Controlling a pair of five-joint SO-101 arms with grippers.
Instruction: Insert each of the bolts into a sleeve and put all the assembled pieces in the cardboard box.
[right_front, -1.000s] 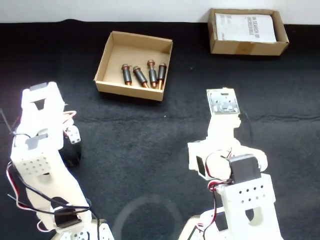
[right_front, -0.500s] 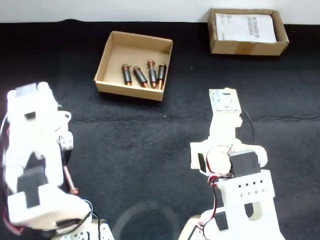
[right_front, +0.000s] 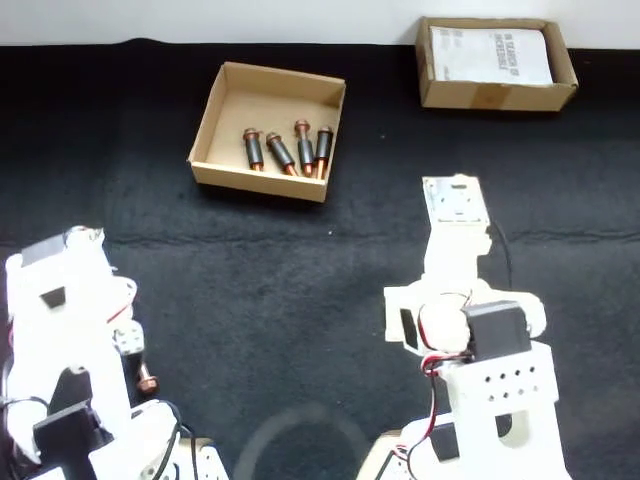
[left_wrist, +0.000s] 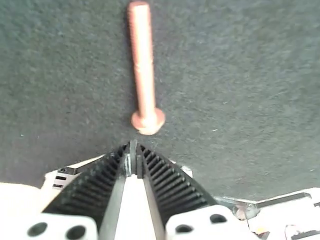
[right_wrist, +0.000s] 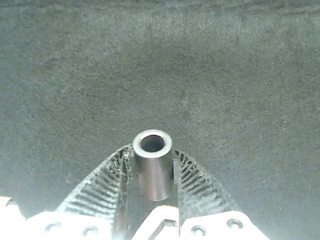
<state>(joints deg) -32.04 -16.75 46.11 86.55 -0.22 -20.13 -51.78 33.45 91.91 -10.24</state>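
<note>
- Black felt table (right_front: 300, 270) seen from above, with an open cardboard box (right_front: 228, 105) at upper left of centre holding four assembled pieces (right_front: 285, 152) side by side
- A second box (right_front: 436, 92) at upper right holds a sheet of printed paper
- The left arm stands at lower left. Its left gripper (left_wrist: 132, 150) has the jaws pressed together with nothing between them
- One loose copper bolt (left_wrist: 144, 70) lies on the felt just beyond those jaw tips, head nearest them and shank pointing away
- The right arm stands at lower right. Its right gripper (right_wrist: 152, 154) is clamped on a dark metal sleeve (right_wrist: 154, 172), whose open bore faces the camera
- Step in hand, as I judge it: picking up this last bolt. The jaws should open first, then close across the shank near the head, so the plain end stays free to enter the bore in a straight line
- From above, the left arm covers most of the bolt, leaving its head at the lower left
- Whether the bolt head touches the jaw tips is hard to tell
- The sleeve's far end is hidden between the ribbed pads
</note>
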